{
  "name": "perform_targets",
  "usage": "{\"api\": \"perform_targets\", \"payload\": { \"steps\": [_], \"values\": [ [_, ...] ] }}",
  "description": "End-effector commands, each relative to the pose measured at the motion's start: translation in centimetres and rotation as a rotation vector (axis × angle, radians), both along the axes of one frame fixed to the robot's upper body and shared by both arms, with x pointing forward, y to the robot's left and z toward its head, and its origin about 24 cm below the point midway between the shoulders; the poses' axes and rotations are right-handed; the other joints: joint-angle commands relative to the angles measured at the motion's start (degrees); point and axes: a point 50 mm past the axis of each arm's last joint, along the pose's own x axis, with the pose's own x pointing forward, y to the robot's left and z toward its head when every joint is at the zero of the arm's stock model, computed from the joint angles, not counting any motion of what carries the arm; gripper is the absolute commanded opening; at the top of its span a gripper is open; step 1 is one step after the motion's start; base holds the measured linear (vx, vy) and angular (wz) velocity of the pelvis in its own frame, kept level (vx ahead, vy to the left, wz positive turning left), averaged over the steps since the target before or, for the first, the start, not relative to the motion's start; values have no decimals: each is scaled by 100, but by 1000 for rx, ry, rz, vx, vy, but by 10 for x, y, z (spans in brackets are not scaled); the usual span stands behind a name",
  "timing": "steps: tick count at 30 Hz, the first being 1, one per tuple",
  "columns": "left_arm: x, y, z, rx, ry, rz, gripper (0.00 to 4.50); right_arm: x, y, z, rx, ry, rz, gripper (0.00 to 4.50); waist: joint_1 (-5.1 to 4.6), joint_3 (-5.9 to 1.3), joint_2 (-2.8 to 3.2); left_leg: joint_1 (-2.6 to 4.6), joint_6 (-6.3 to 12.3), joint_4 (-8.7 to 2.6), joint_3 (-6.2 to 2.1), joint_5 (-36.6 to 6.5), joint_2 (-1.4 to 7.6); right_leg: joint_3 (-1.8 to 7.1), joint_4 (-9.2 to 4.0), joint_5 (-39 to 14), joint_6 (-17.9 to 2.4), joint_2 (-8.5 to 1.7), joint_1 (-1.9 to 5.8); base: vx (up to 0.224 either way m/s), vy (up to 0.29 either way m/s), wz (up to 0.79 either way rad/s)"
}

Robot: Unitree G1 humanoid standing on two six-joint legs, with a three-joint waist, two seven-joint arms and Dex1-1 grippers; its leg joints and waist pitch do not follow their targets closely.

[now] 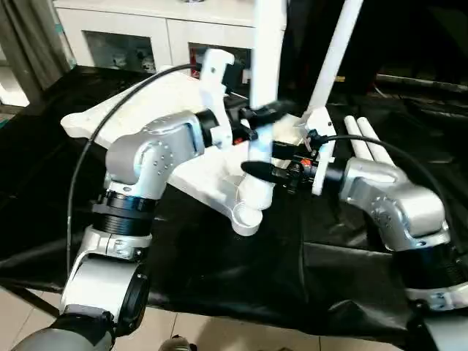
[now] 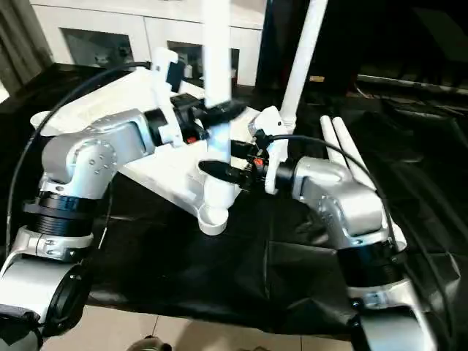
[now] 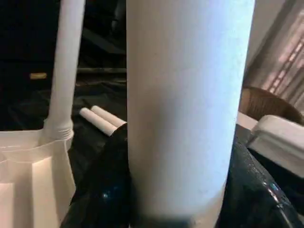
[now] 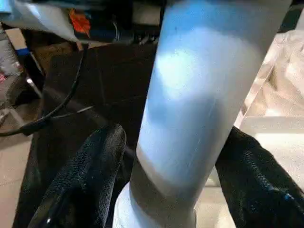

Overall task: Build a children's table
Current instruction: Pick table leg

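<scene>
Left gripper (image 1: pixel 257 117) closed and right gripper (image 1: pixel 257 171) still open around the upright leg (image 1: pixel 265 58) at the near socket (image 1: pixel 247 213) of the inverted tabletop (image 1: pixel 157 95). Leg likely light, stiff, slippery; grasp low. Another leg (image 1: pixel 333 55) stands seated; spares (image 1: pixel 369 142) lie beside.

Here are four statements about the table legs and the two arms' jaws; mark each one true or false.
1. Both grippers are around the same upright leg. True: left gripper above, right gripper below.
2. Another leg already stands in a far corner. True.
3. All four legs are mounted. False: two spare legs lie on the black cloth.
4. The tabletop lies smooth side up. False: its ribbed underside faces up.
</scene>
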Motion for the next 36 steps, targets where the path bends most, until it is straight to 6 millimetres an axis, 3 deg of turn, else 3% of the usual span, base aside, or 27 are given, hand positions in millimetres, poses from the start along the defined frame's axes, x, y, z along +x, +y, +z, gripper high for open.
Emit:
{"api": "perform_targets", "payload": {
  "steps": [1, 4, 5, 17, 18, 20, 32, 33, 36],
  "values": [
    [-6, -6, 13, 5, -62, -51, 186, 1, 3, 2, -12, 13, 28, 306, 26, -466, -66, 26, 158, -332, -63, -506, 221, 295, -420, -946, -977, -474, 389, 0, 0, 0],
    [-8, -6, 13, 12, -68, -69, 186, 1, 2, 0, -24, 28, 30, 306, 23, -463, -68, 25, 162, -329, -57, -496, 223, 297, -423, -950, -1015, -475, 387, 0, 0, 0],
    [-9, -6, 13, 10, -78, -79, 186, 2, 2, -1, -26, 38, 33, 306, 22, -461, -99, 24, 171, -329, -52, -496, 220, 295, -426, -974, -997, -470, 386, 0, 0, 0],
    [-14, -5, 13, 8, -86, -109, 186, 5, 4, -1, 23, 65, 34, 306, 20, -462, -90, 23, 149, -329, -53, -474, 220, 294, -419, -994, -971, -472, 378, 0, 0, 0],
    [-14, -6, 12, 9, -88, -109, 186, 5, 5, -1, 32, 69, 38, 306, 14, -459, -117, 25, 154, -332, -50, -485, 219, 292, -426, -1024, -964, -468, 377, 0, 0, 0],
    [-14, -6, 12, 11, -89, -110, 186, 5, 5, 0, 45, 73, 43, 306, 24, -456, -91, 31, 146, -334, -53, -508, 224, 298, -430, -1097, -942, -473, 375, 0, 0, 0],
    [-15, -5, 11, 15, -89, -116, 186, 5, 5, 1, 57, 80, 48, 306, 25, -462, -95, 30, 124, -335, -54, -490, 223, 294, -419, -1006, -960, -472, 380, 0, 0, 0],
    [-15, -6, 11, 13, -89, -121, 186, 5, 5, 1, 59, 84, 47, 278, 24, -461, -93, 31, 120, -334, -54, -491, 222, 295, -421, -1011, -958, -471, 378, 0, 0, 0],
    [-16, -6, 11, 9, -88, -126, 186, 5, 5, 0, 62, 89, 47, 260, 27, -464, -98, 27, 124, -331, -53, -471, 219, 296, -419, -1002, -945, -471, 383, 0, 0, 0]
  ]
}}
